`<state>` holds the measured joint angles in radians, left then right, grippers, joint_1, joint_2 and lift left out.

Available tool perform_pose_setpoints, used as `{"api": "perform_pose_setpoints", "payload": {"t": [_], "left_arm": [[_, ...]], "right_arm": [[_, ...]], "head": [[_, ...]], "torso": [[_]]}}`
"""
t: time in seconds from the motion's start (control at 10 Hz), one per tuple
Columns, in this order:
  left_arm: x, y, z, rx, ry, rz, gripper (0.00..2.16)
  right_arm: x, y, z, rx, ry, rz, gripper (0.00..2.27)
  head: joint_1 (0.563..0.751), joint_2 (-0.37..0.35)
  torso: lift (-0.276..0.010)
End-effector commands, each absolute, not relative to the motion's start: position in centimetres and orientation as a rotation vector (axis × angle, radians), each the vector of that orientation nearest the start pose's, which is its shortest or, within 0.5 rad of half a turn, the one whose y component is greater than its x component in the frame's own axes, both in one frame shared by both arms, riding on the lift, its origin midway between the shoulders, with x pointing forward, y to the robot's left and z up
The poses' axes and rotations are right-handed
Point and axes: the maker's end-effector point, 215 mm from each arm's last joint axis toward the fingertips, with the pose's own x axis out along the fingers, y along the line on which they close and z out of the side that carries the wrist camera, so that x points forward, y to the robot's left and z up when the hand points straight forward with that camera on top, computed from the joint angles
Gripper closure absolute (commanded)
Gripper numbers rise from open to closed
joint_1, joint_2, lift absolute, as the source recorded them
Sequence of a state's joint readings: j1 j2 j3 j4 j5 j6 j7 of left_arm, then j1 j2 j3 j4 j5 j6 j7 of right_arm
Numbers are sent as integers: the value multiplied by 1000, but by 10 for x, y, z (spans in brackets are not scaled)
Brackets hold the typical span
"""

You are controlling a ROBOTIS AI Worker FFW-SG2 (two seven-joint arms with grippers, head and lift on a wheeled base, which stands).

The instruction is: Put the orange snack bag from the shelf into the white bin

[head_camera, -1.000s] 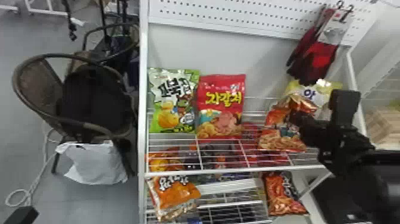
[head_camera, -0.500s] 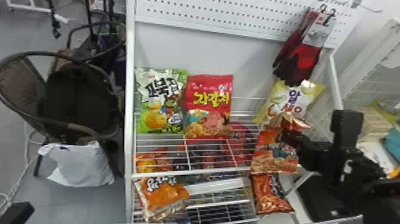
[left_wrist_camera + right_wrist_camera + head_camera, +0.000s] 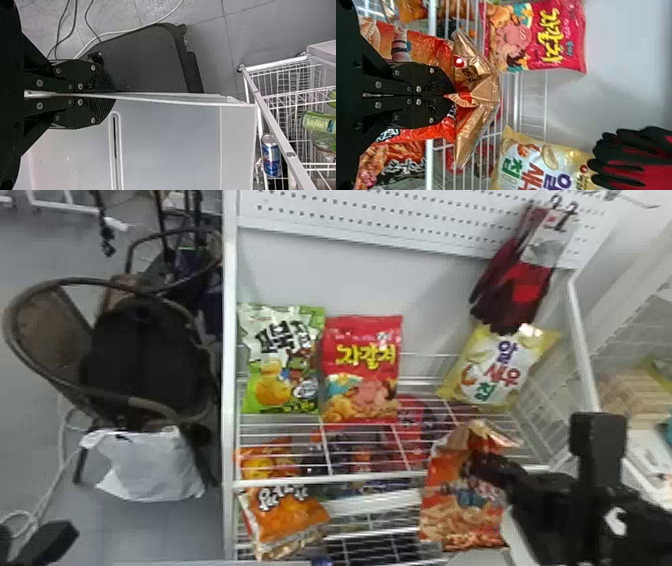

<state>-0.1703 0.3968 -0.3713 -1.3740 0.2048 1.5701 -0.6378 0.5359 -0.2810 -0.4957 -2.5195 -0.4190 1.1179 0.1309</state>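
The orange snack bag is found hanging roughly upright at the front edge of the wire shelf, by its right front corner; whether the rail is touched cannot be told. It is grasped near its crumpled foil top by the right gripper, the fingers being closed on the film. The wall of the white bin is clamped between the fingers of the left gripper, and the bin is judged well steadied.

The step in hand is judged to be the withdrawal of the bag from the shelf. It is best drawn straight out from the front edge before any turn is made, so that the lower end is not snagged on the wires. The yellow bag behind and the red bag at the back are to be left undisturbed.

Only a small part of the film is pinched — a slow, level carry is therefore advised, since a jerk could let the bag slip or swing. The hanging end should be raised above the bin's rim and brought between the walls. The grip should be loosened only then — low, and away from the left gripper.
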Motion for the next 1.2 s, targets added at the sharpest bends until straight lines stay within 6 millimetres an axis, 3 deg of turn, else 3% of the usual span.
{"api": "perform_pose_setpoints", "payload": {"t": [0.0,0.3,0.7,1.1], "left_arm": [[267,232,-629,-127,1752,-490,2138],[269,229,-628,-121,1752,-495,2138],[268,224,-632,-129,1763,-490,2135],[270,213,-633,-117,1767,-503,2138]], "right_arm": [[347,-360,-356,-15,685,22,2196],[311,-321,-368,7,788,87,2192],[287,-268,-370,29,843,205,2192],[269,-185,-372,65,867,386,2192]], "head": [[695,-266],[695,-228],[695,-146],[695,-25]], "torso": [[1],[1],[1],[1]]}}
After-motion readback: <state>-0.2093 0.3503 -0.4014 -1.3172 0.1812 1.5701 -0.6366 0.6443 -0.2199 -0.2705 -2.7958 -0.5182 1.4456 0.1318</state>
